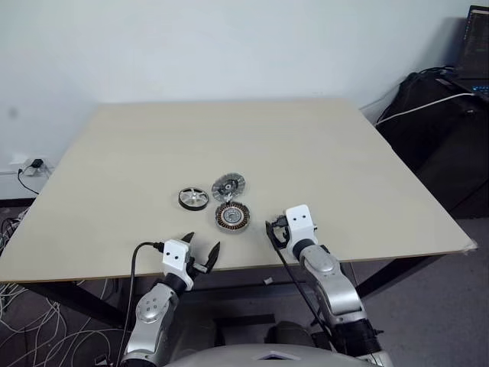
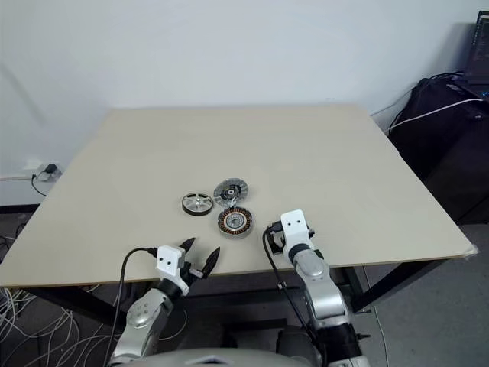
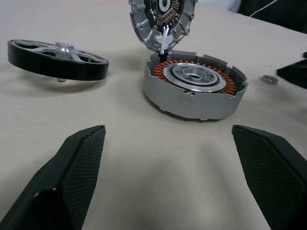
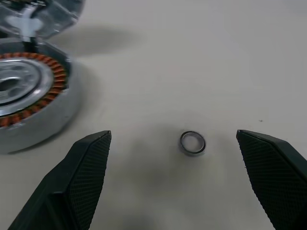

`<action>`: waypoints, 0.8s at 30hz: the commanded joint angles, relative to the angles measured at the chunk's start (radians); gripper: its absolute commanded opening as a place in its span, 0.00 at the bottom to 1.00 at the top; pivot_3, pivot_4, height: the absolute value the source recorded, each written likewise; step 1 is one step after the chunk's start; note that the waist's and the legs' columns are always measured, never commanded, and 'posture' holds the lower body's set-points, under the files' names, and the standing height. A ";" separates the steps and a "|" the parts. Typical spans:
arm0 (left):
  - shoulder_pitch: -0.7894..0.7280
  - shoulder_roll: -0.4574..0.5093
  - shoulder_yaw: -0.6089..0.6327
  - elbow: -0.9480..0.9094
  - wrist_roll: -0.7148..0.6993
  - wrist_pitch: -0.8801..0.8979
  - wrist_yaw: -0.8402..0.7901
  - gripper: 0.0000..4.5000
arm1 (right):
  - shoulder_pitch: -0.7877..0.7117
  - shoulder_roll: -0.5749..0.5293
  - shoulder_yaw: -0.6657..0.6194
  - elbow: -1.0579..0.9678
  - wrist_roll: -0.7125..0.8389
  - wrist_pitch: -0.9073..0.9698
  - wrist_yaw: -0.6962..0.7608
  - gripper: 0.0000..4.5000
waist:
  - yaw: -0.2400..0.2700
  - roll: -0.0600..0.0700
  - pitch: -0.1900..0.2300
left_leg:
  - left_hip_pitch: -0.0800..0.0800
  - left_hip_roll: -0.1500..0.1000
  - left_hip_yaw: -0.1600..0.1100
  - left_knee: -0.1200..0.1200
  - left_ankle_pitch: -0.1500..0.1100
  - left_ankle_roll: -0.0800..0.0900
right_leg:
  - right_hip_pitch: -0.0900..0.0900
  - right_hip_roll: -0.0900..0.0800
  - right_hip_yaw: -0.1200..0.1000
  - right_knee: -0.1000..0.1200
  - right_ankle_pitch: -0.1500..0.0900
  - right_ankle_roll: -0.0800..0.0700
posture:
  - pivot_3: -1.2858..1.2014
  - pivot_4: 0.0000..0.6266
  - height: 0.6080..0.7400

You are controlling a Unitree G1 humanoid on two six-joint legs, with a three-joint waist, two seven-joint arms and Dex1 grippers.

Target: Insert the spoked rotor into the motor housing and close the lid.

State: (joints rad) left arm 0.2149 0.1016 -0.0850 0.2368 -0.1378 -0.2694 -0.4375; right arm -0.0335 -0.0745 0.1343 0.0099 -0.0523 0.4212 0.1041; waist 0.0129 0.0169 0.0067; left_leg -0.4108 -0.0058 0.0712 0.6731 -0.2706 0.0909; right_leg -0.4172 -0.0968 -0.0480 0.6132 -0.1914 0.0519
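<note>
The spoked rotor (image 1: 193,198), a black-rimmed ring with silver spokes, lies flat on the table left of the other parts. The motor housing (image 1: 232,217) sits to its right, its copper windings facing up. The lid (image 1: 227,186) is tilted, ribbed face showing, and leans against the housing's far edge. My left gripper (image 1: 202,246) is open over the table's near edge and points at the housing (image 3: 194,86). My right gripper (image 4: 172,136) is open to the right of the housing (image 4: 29,96), with nothing held.
A tiny metal washer (image 4: 193,143) lies on the table between the right gripper's fingers, clear of both. The wooden table (image 1: 344,168) is bare beyond the parts. Black cases (image 1: 451,130) stand at the right and cables (image 1: 23,336) lie on the floor at the left.
</note>
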 commanded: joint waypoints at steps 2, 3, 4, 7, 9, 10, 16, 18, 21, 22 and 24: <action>-0.023 -0.007 0.003 -0.024 -0.009 -0.004 0.002 0.99 | -0.088 0.015 -0.053 0.078 0.020 -0.006 -0.021 1.00 | 0.000 0.000 0.000 | 0.000 0.000 0.000 0.000 0.000 0.000 | 0.000 0.000 0.000 0.000 0.000 0.000 | 0.52 0.00 1.00; -0.024 -0.007 0.004 -0.023 -0.008 -0.005 0.003 0.99 | -0.101 0.018 -0.062 0.094 0.025 -0.004 -0.023 1.00 | 0.000 0.000 0.000 | 0.000 0.000 0.000 0.000 0.000 0.000 | 0.000 0.000 0.000 0.000 0.000 0.000 | 0.52 0.00 1.00; -0.025 -0.008 0.004 -0.022 -0.008 -0.005 0.004 0.99 | -0.113 0.021 -0.072 0.109 0.031 0.000 -0.025 1.00 | 0.000 0.000 0.000 | 0.000 0.000 0.000 0.000 0.000 0.000 | 0.000 0.001 0.000 0.000 0.000 0.000 | 0.52 0.00 1.00; -0.029 -0.009 0.005 -0.020 -0.007 -0.004 0.006 0.99 | -0.138 0.026 -0.092 0.146 0.046 0.011 -0.024 1.00 | -0.001 0.000 0.000 | 0.000 -0.001 0.000 0.000 0.000 0.000 | 0.000 0.001 0.000 0.000 0.000 0.000 | 0.52 0.00 1.00; -0.031 -0.010 0.005 -0.018 -0.007 -0.004 0.007 0.99 | -0.146 0.027 -0.097 0.164 0.046 0.010 -0.023 1.00 | -0.001 0.000 0.000 | 0.000 -0.001 0.000 0.000 0.000 0.000 | 0.001 0.001 0.000 0.000 0.000 0.000 | 0.52 0.00 1.00; -0.032 -0.010 0.005 -0.018 -0.007 -0.004 0.007 0.99 | -0.149 0.028 -0.098 0.171 0.046 0.013 -0.023 1.00 | -0.001 0.000 0.000 | 0.000 -0.001 0.000 0.000 0.000 0.000 | 0.001 0.001 0.000 0.000 0.000 0.000 | 0.52 0.00 1.00; -0.036 -0.011 0.006 -0.014 -0.008 -0.001 0.005 0.99 | -0.153 0.037 -0.092 0.221 0.047 0.011 -0.023 1.00 | -0.003 0.000 0.000 | 0.000 -0.001 0.000 0.000 0.000 0.000 | 0.001 0.001 0.000 0.000 0.000 0.000 | 0.52 0.00 1.00; -0.037 -0.010 0.007 -0.014 -0.008 0.000 0.004 0.99 | -0.155 0.040 -0.088 0.236 0.045 0.010 -0.025 1.00 | -0.006 0.000 0.000 | 0.001 -0.001 0.000 0.000 0.000 0.000 | 0.001 0.001 0.000 0.000 0.000 0.000 | 0.52 0.00 1.00; -0.038 -0.010 0.006 -0.013 -0.008 0.001 0.003 0.99 | -0.162 0.045 -0.082 0.254 0.041 0.011 -0.027 1.00 | -0.013 0.000 0.000 | 0.001 -0.001 0.000 0.000 0.000 0.000 | 0.002 0.001 0.000 0.001 0.000 0.000 | 0.52 0.00 1.00; -0.039 -0.009 0.006 -0.013 -0.007 0.001 0.002 0.99 | -0.165 0.047 -0.081 0.260 0.040 0.011 -0.028 1.00 | -0.016 0.000 0.000 | 0.001 -0.001 0.000 0.000 0.000 0.000 | 0.002 0.001 0.000 0.001 0.000 0.000 | 0.52 0.00 1.00; -0.039 -0.008 0.006 -0.013 -0.006 0.001 0.002 1.00 | -0.172 0.051 -0.079 0.270 0.038 0.009 -0.029 0.96 | -0.022 0.000 0.000 | 0.002 -0.001 0.000 0.000 0.000 0.000 | 0.002 0.001 0.000 0.001 0.000 0.000 | 0.52 0.00 1.00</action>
State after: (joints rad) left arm 0.1926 0.0978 -0.0806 0.2370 -0.1377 -0.2647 -0.4364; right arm -0.1885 -0.0279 0.0526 0.2671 -0.0092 0.4344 0.0860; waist -0.0090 0.0172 0.0062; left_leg -0.4089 -0.0068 0.0712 0.6731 -0.2704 0.0911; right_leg -0.4151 -0.0956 -0.0480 0.6142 -0.1912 0.0519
